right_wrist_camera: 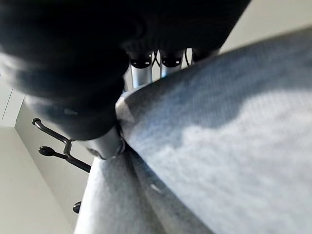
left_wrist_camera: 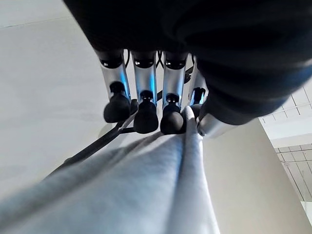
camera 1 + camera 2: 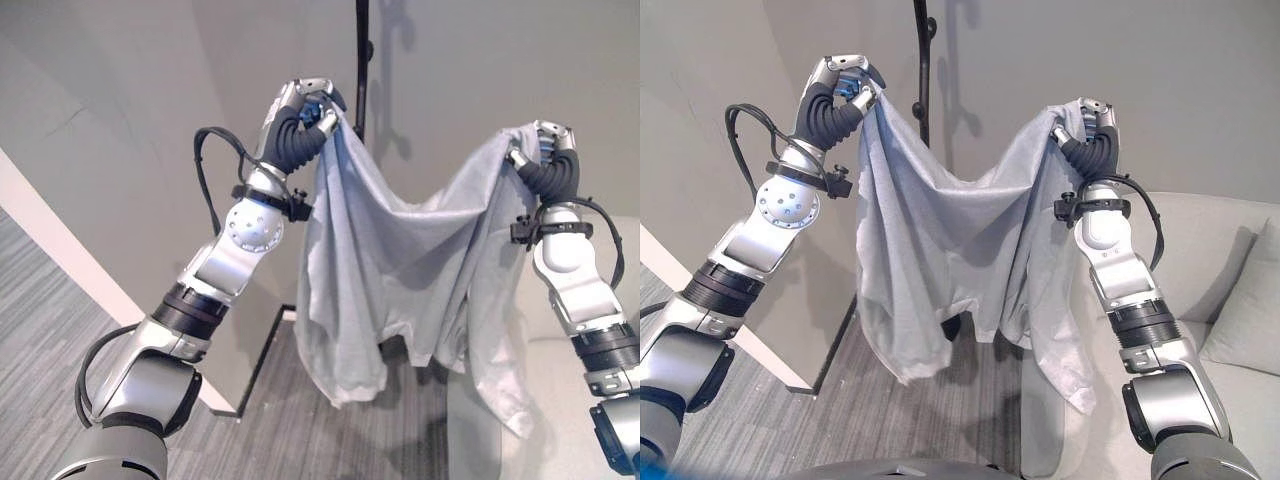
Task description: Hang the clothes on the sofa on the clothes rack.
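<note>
A light grey garment (image 3: 400, 270) hangs spread in the air between both raised hands, sagging in the middle. My left hand (image 3: 308, 108) pinches one top corner of it, fingers and thumb curled on the cloth (image 2: 190, 146). My right hand (image 3: 545, 150) grips the other top corner, the cloth (image 1: 219, 122) draped over its fingers. The black pole of the clothes rack (image 3: 360, 60) rises just behind the left hand, and its hooks (image 1: 53, 146) show in the right wrist view. The garment touches no hook.
A light grey sofa (image 3: 1210, 260) with a cushion (image 3: 1245, 310) stands at the right. The rack's black base (image 3: 262, 360) lies on grey carpet by a pale wall with a white skirting strip (image 3: 60, 250).
</note>
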